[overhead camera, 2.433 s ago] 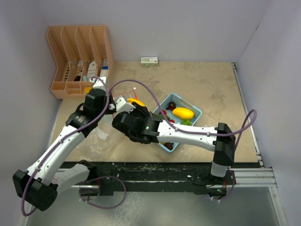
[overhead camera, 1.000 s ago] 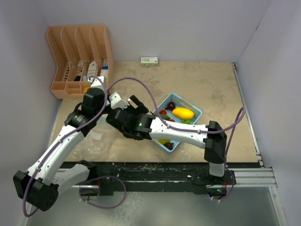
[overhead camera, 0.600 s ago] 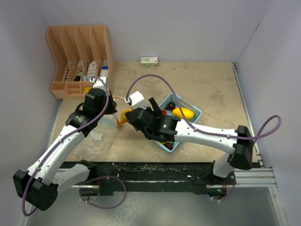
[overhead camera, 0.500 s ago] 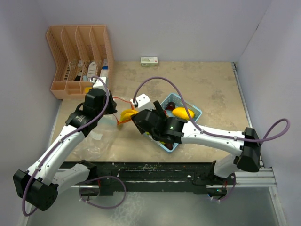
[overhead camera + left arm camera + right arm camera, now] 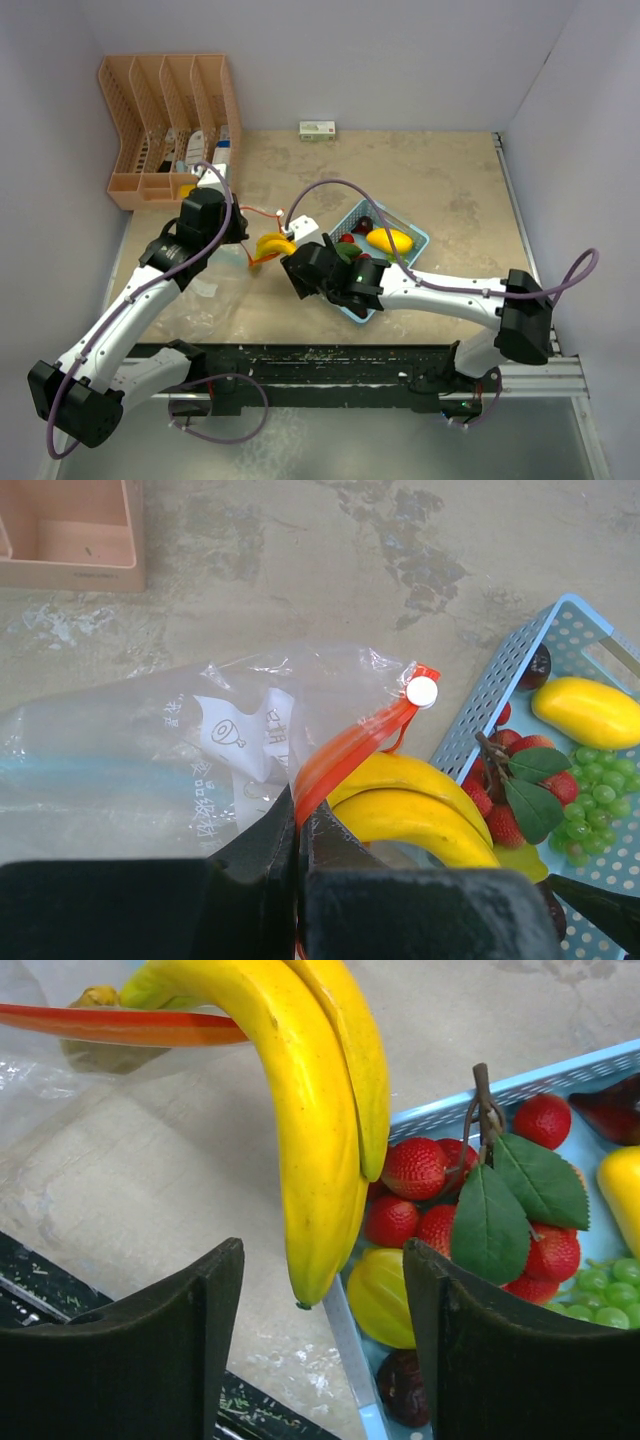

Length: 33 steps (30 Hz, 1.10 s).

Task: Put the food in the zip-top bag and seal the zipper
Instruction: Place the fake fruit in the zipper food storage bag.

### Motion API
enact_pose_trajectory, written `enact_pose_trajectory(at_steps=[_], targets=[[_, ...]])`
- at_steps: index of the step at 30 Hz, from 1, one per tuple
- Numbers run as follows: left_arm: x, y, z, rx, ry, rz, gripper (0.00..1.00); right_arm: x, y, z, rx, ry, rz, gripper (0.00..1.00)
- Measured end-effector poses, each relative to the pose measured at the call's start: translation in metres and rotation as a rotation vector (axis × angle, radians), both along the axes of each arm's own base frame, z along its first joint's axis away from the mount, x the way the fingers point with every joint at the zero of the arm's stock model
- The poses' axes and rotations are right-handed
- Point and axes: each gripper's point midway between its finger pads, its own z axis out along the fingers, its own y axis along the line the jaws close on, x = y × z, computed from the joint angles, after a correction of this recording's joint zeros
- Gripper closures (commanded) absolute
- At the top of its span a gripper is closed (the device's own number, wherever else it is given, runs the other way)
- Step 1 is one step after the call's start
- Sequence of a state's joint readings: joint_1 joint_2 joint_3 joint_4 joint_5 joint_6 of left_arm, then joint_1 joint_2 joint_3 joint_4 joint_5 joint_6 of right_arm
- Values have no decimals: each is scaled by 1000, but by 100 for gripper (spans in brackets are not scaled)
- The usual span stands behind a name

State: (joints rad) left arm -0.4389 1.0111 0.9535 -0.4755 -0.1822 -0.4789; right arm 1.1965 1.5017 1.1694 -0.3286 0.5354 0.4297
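My left hand [image 5: 298,825] is pressed together on the orange zipper strip [image 5: 350,742] of the zip-top bag [image 5: 140,770]. The bag's clear body lies crumpled on the tabletop [image 5: 300,570] to the left of my fingers. Just right of the strip lie the yellow bananas [image 5: 310,1110], stem end at the bag's mouth and tips pointing into the gap of my right hand [image 5: 318,1265]. That hand is spread wide and grips nothing. Beyond it sits the blue basket [image 5: 560,1072] with strawberries [image 5: 415,1168], a mango [image 5: 590,710] and grapes [image 5: 600,798].

Top view: high at the near edge, over the whole table [image 5: 430,170]. Wrist views: close, angled down, sharing bananas [image 5: 420,810], bag [image 5: 150,750], basket [image 5: 478,722].
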Motion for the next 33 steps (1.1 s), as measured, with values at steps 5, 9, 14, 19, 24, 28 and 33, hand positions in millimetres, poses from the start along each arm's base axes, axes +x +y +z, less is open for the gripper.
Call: enact_pose_trajectory(at_steps=[5,9,14,19,24,28,33], targets=[[-1,0,-1,2,3,0,100,1,4,-19,-20,22,-15,54],[-1,0,-1,2,3,0,100,0,1,-34,-44,41,-33,85],[-1,0,-1,2,4,0,100,5,-4,-33,-46,19,-77,100],[-1,0,-2,2,5,0,100,14,-11,-27,-90,-27,-115,100],[0,-1,-4,5,13,-1,100,32,3,0,-106,-108,-120,100],[1,-2,-7,7,21,-4,100,39,10,21,-121,-164,-99,100],[3,-2,-8,8,22,-4,100,38,11,28,-194,-213,-45,100]])
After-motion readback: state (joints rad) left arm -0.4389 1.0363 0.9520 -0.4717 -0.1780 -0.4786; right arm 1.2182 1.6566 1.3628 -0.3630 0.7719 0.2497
